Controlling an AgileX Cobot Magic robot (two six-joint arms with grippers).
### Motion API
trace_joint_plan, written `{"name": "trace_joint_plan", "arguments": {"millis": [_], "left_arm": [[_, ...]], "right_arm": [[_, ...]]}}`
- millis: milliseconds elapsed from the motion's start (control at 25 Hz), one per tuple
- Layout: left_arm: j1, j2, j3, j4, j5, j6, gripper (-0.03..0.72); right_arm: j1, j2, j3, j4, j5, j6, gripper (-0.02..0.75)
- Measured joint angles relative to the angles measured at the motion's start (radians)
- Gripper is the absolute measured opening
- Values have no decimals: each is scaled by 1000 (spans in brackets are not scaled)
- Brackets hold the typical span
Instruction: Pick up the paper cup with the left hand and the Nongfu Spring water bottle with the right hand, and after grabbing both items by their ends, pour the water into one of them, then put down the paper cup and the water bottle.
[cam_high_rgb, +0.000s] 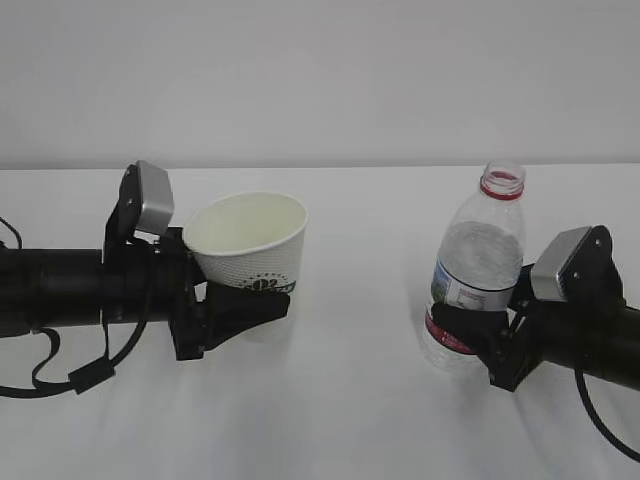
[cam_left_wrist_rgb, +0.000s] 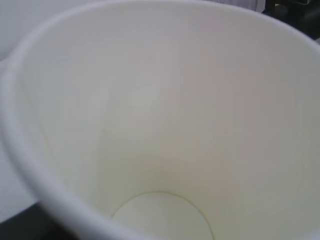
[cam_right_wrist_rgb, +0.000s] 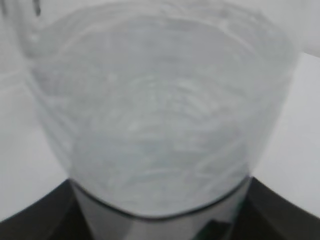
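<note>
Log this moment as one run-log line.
left gripper: holds paper cup, lifted, tilted, empty | right gripper: around water bottle base, uncapped, leaning | pour: not started

white table (cam_high_rgb: 330, 420), water bottle (cam_high_rgb: 478, 270) standing

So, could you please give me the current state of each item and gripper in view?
paper cup: empty, tilted, lifted, held low down by the left gripper.
Nongfu Spring water bottle: uncapped, leaning slightly, lower part between the right gripper's jaws.
water: in the bottle.
table: white.

no readable text, cup logo (cam_high_rgb: 264, 284) blurred
</note>
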Motion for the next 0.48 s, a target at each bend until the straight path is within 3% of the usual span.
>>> {"name": "trace_joint_plan", "arguments": {"millis": [320, 480], "left_arm": [[-118, 0, 0, -90, 79, 0, 528], [-141, 0, 0, -125, 90, 0, 528]], "right_arm": [[0, 0, -2, 17, 0, 24, 478], [0, -27, 17, 40, 21, 30, 475]]}}
